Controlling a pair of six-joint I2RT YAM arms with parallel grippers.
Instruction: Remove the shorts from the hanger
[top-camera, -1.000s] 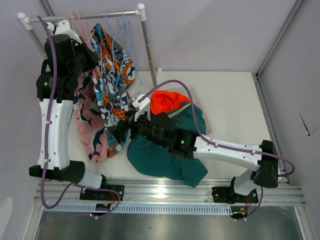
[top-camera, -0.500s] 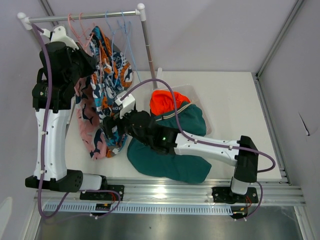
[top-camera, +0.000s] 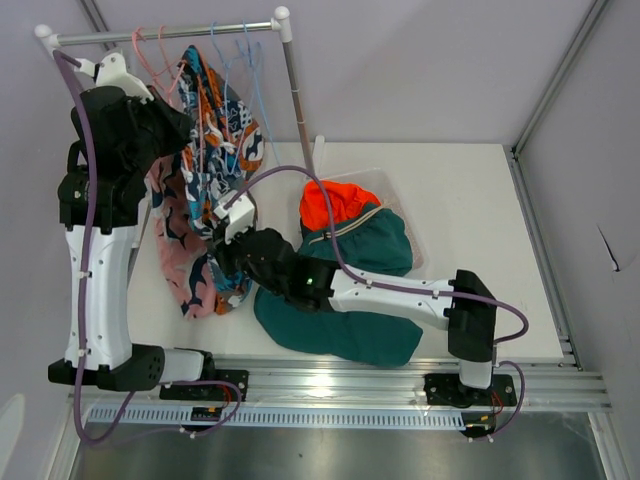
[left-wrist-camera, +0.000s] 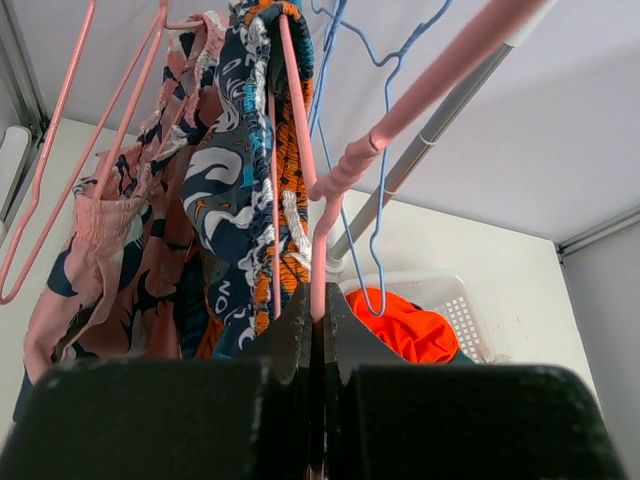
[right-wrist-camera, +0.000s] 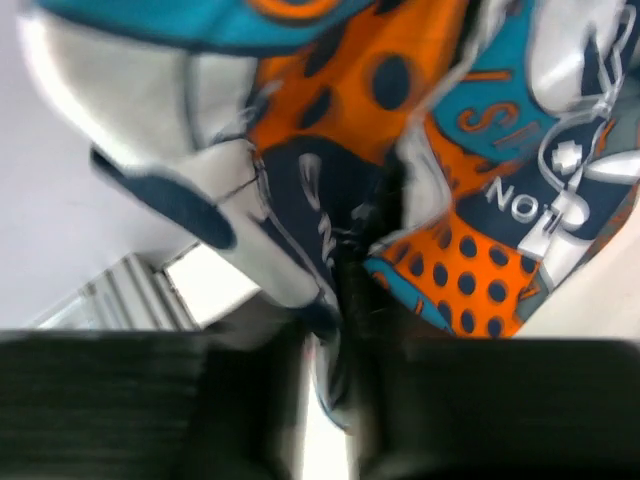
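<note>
We are at the pull-off step. Our left gripper (left-wrist-camera: 318, 308) is clamped tight on the stem of the pink hanger (left-wrist-camera: 318, 240), which rises straight above it. The navy-and-orange printed shorts (right-wrist-camera: 450, 250) appear to hang from that hanger, reaching down to our right gripper (right-wrist-camera: 345, 300), whose fingers are pinched on a fold near the lower hem. Next, we judge, the right gripper must draw the cloth down and away with the left steadying the hanger, sparing the pink shark-print shorts (top-camera: 175, 240) just beside.

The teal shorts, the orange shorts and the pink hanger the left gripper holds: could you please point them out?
teal shorts (top-camera: 330, 335), top external view, lower cloth
orange shorts (top-camera: 335, 205), top external view, bundle's middle
pink hanger (left-wrist-camera: 318, 250), left wrist view, vertical stem
</note>
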